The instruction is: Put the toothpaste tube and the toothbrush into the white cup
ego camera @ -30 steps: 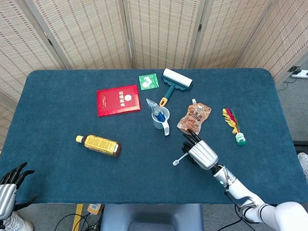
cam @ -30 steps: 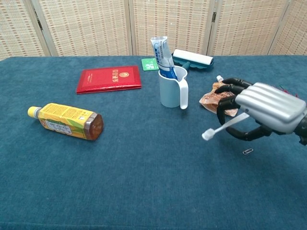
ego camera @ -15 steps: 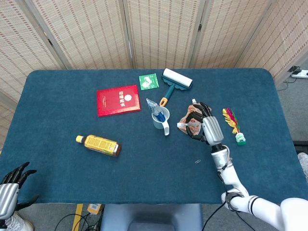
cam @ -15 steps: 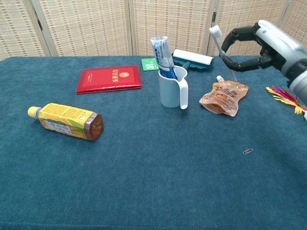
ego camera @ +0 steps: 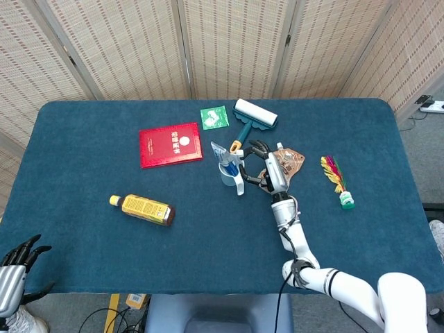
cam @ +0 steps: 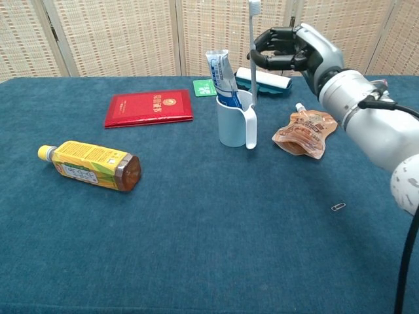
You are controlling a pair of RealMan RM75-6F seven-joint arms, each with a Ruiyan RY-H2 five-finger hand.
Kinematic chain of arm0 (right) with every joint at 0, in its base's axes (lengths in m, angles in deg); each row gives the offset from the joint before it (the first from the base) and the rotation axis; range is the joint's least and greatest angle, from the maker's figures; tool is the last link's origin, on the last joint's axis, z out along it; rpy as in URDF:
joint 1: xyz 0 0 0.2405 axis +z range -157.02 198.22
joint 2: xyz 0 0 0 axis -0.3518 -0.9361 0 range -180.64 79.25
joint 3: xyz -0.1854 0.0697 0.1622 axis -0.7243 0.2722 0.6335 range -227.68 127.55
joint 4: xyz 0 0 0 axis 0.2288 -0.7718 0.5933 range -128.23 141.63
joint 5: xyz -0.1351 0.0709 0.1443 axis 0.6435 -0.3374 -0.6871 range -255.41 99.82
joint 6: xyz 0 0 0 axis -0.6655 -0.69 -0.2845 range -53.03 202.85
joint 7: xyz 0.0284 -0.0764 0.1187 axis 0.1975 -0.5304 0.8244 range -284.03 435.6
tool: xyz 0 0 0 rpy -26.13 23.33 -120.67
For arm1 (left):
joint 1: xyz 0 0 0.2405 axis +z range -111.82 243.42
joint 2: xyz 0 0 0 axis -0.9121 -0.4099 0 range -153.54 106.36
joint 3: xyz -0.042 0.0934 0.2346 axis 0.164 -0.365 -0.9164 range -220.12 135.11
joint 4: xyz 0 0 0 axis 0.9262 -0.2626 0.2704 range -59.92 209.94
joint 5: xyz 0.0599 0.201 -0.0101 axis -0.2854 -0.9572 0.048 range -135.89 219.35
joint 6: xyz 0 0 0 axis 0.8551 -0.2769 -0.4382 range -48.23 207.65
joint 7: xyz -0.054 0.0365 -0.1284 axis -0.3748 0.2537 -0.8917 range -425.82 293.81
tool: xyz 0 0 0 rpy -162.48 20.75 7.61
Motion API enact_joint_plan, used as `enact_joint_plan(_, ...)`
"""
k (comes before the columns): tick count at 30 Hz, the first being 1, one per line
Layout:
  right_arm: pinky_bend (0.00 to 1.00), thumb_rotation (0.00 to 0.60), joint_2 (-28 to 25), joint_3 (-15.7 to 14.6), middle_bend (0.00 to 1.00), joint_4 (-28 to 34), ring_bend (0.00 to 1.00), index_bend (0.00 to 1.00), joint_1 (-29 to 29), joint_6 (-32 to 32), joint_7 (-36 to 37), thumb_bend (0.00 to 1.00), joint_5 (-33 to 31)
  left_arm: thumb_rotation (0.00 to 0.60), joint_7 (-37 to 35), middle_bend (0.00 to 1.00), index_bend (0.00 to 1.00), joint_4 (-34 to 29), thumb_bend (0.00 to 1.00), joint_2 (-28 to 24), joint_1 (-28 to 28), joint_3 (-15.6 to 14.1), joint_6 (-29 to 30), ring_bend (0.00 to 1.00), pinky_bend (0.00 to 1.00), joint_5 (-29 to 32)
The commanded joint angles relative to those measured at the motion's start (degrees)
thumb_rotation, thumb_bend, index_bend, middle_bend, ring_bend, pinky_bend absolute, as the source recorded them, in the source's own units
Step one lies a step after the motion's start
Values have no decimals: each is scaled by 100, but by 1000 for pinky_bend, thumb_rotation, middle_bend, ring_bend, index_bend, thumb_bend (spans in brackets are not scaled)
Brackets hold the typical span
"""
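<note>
The white cup [cam: 234, 124] [ego camera: 232, 172] stands mid-table with the blue-and-white toothpaste tube [cam: 222, 78] [ego camera: 220, 153] upright in it. My right hand [cam: 292, 50] [ego camera: 266, 168] hovers just right of the cup. It grips the white toothbrush [cam: 254, 55], which stands vertical with its head up. The brush's lower end is at the cup's right rim, by the handle. Whether the end is inside the cup cannot be told. My left hand [ego camera: 16, 265] hangs above the table's front left corner with its fingers spread, holding nothing.
A red booklet [cam: 149, 107] and a yellow-labelled bottle [cam: 90, 165] lie left of the cup. Behind the cup lie a lint roller [cam: 265, 80] and a green packet [cam: 203, 87]. An orange pouch [cam: 304, 134], a feathered shuttlecock [ego camera: 338, 182] and a paperclip [cam: 338, 207] lie to the right.
My right hand lifted the toothbrush from the front of the table, swung it up and left, and turned it upright at the cup's right rim. The left hand has stayed put.
</note>
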Motion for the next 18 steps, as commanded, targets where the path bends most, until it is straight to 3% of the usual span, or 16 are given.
enact_joint_plan(1,75,600,124,82,462,-158,165,644,139,88,36,347,-48,600,-33,105,268,38,221,8,18,-3,-24,139,201,54)
enact_joint_plan(11,75,600,371,189,462,-646,165,644,357,279,266,339,-143,600,-73,105,268,103,221,29,26,-8,-64,138,201,92)
enact_joint_plan(18,76,600,462,86,421,-917,165,624,368,352,499,290,-62,600,-98,105,268,115,221,27,35,-6,-60,139,201,98)
